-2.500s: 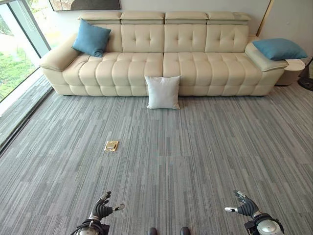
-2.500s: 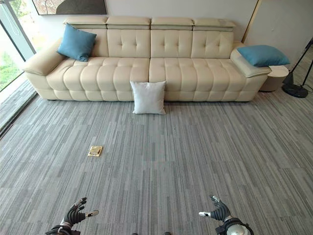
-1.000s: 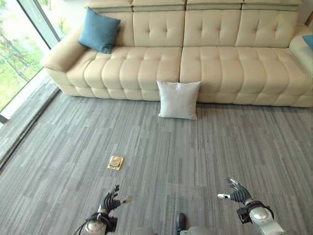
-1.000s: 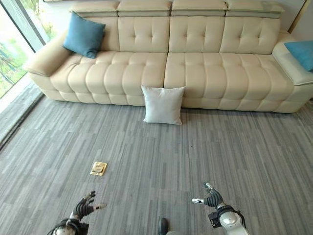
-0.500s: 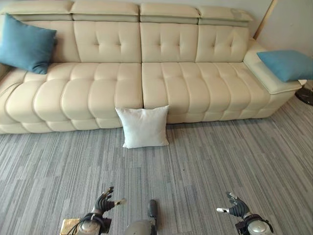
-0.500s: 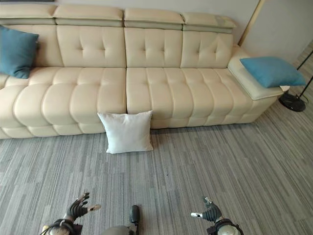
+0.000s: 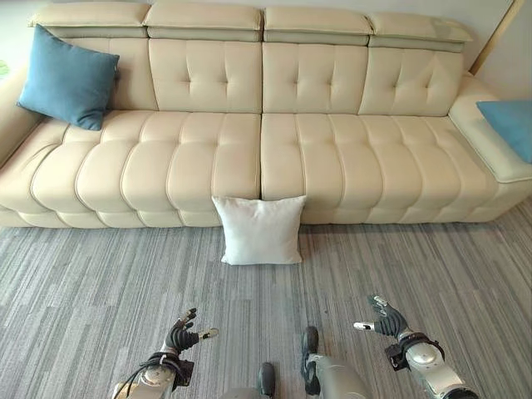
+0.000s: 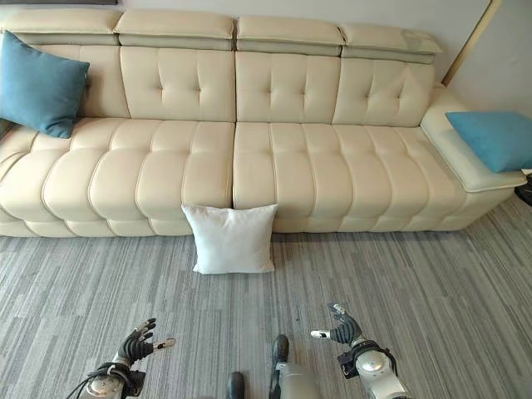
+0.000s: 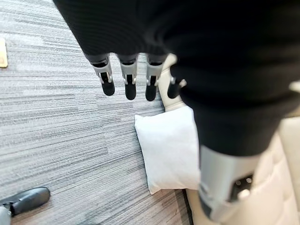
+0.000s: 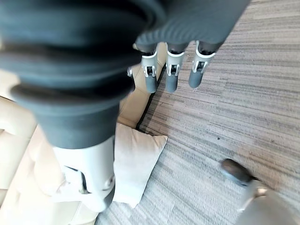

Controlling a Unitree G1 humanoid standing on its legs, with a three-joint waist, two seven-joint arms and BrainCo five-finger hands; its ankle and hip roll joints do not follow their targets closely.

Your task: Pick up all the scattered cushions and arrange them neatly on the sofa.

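A plain white square cushion stands on the grey carpet, leaning against the front of the cream tufted sofa. One blue cushion sits at the sofa's left end, another on its right arm. The left hand and right hand hover well above the carpet, fingers relaxed and apart, holding nothing.

my sofa looks like smooth cream leather with a soft sheen; white cushion and blue cushion are matt cloth; carpet rough, striped grey.
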